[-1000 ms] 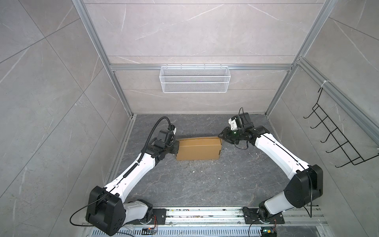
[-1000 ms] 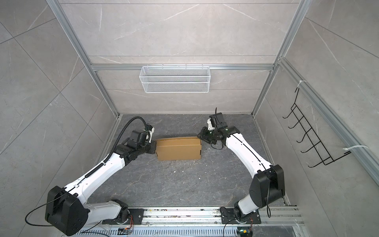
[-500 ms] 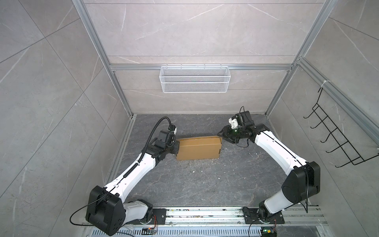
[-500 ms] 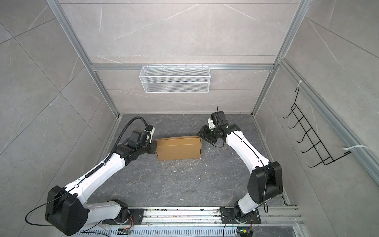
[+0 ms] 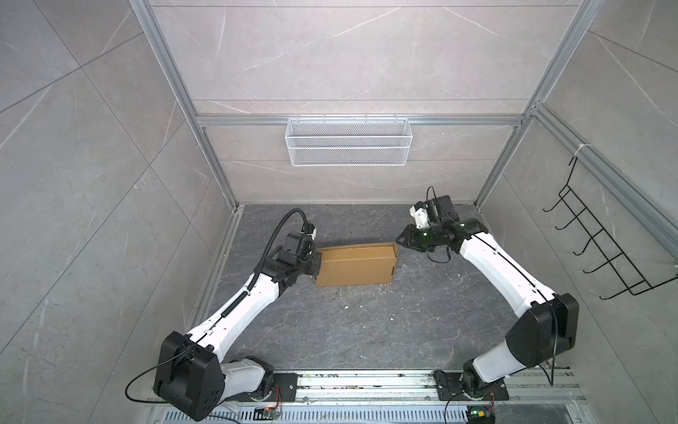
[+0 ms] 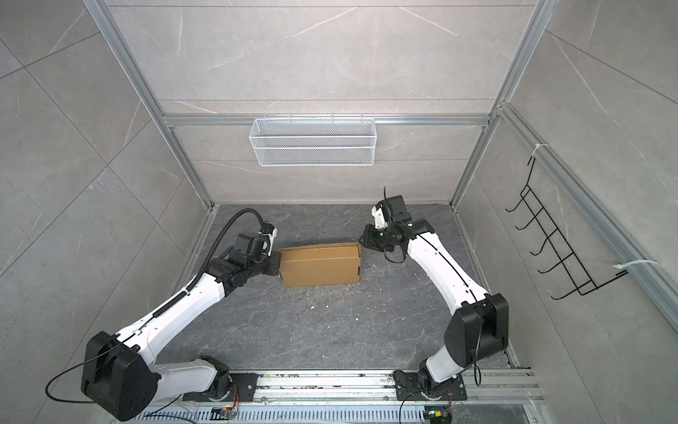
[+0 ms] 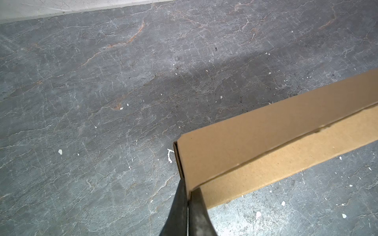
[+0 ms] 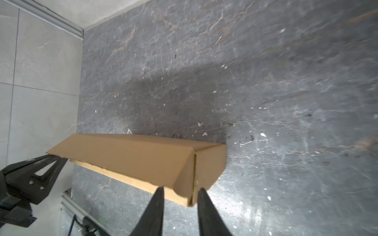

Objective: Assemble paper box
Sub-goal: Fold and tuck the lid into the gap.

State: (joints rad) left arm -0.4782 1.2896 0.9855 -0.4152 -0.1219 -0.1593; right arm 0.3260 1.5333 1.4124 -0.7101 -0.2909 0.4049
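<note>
Lying flat, paper box (image 5: 355, 270), long axis left to right

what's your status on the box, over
Left jaws shut at box end corner. Right jaws open at opposite end. Box folded up, lid slightly raised. Only white crumbs on floor.

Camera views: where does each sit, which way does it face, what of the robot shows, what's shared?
Top view: high over the base rail, looking down toward the back wall; both arms whole, left gripper and right gripper at the paper box.
Top view: beside it, same aim, same paper box and arms.
Left wrist: on the left arm, along shut fingers to one paper box end.
Right wrist: on the right arm, past parted fingers at the other end.
Shared: all show the paper box.
</note>
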